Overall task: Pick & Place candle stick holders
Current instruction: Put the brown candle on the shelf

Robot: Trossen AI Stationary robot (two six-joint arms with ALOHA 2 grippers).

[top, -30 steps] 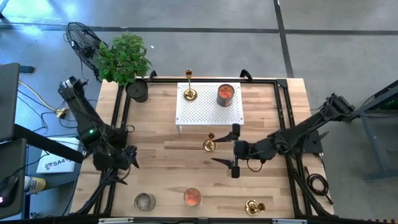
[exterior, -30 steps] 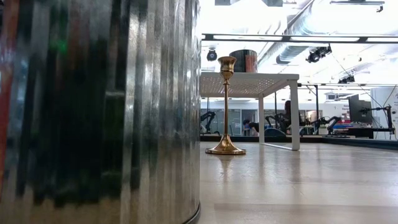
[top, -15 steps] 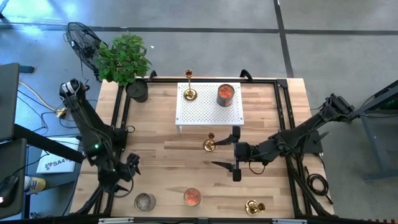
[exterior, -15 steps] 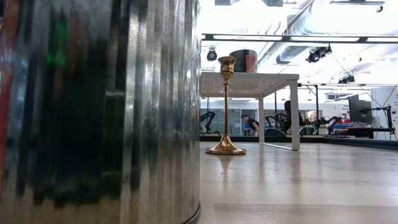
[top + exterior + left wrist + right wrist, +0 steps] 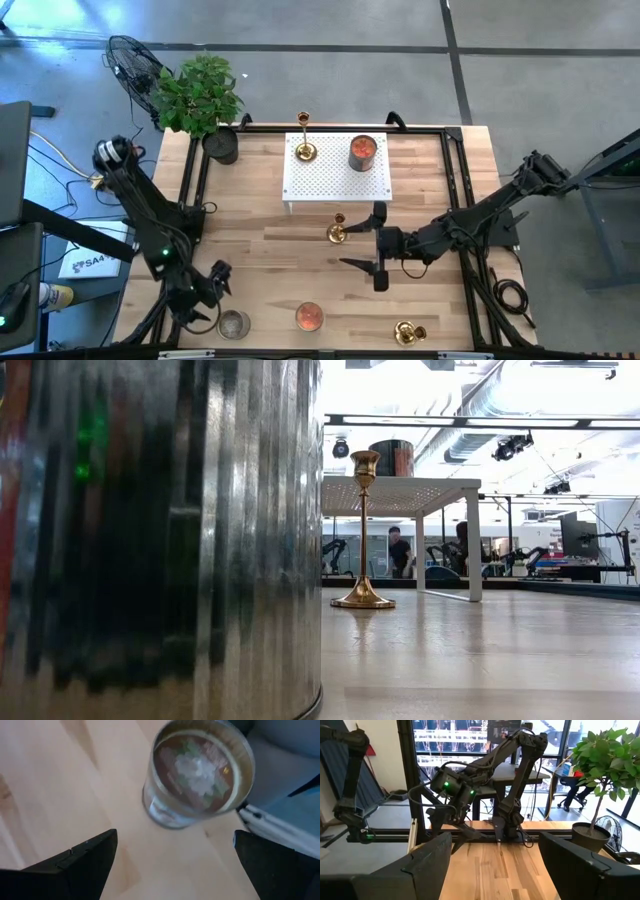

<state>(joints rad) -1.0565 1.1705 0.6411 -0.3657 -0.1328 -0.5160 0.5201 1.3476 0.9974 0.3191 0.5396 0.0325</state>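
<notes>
Three gold candle stick holders show. A tall one (image 5: 305,150) stands on the white pegboard stand (image 5: 335,185). Another (image 5: 337,232) (image 5: 362,530) stands by its round base on the table just in front of the stand. A third (image 5: 407,330) stands upright at the near edge. My right gripper (image 5: 365,245) (image 5: 495,865) is open and level, just right of the middle holder, with nothing between its fingers. My left gripper (image 5: 215,282) (image 5: 175,865) is open and slants down just short of a glass candle jar (image 5: 197,770) (image 5: 233,324).
A red candle jar (image 5: 362,150) sits on the stand and an orange one (image 5: 309,317) sits near the front edge. A potted plant (image 5: 200,95) stands at the far left corner. A shiny ribbed tin (image 5: 160,540) fills the left of the low view. People move in the room beyond.
My left gripper has moved toward the table's near edge and down, closing on the glass candle jar, and stays open. My right gripper has kept its place. No candle stick holder has moved.
</notes>
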